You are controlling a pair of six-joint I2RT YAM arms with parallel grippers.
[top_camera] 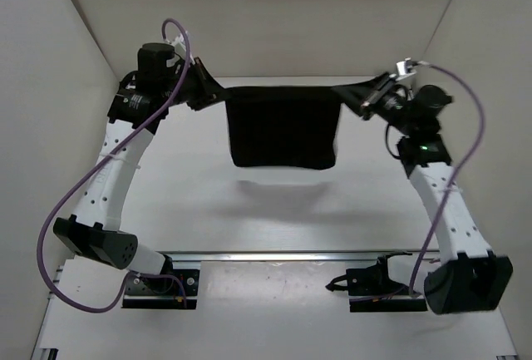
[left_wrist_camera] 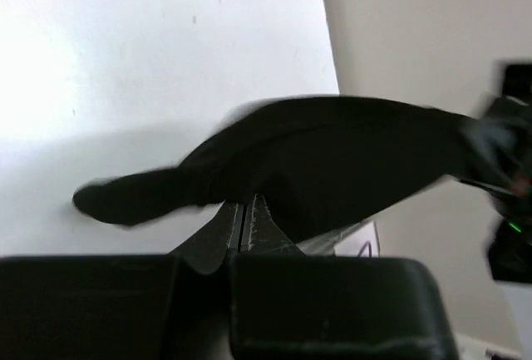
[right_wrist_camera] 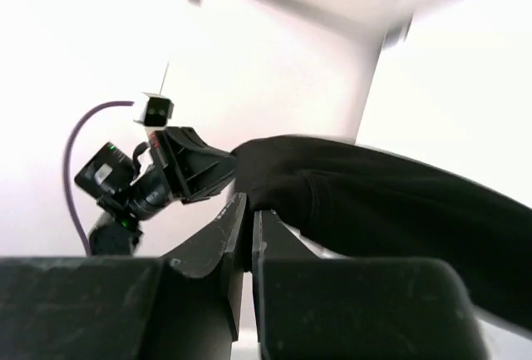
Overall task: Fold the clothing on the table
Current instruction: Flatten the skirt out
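My left claw [top_camera: 202,94] and right claw [top_camera: 363,101] each pinch a top corner of the clothing [top_camera: 283,131]; it sags limp and light between them, probably clear of the bench [top_camera: 191,210].

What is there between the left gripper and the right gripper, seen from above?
The black clothing spans from the left gripper to the right gripper, hanging above the table; the top external view shows this.

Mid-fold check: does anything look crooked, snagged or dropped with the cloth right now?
Nothing stands out. The plain black soft fabric garment hangs between the left hand and the right hand, each shut on an upper corner. Its top edge is roughly level, and it hangs clear of the white tabletop.
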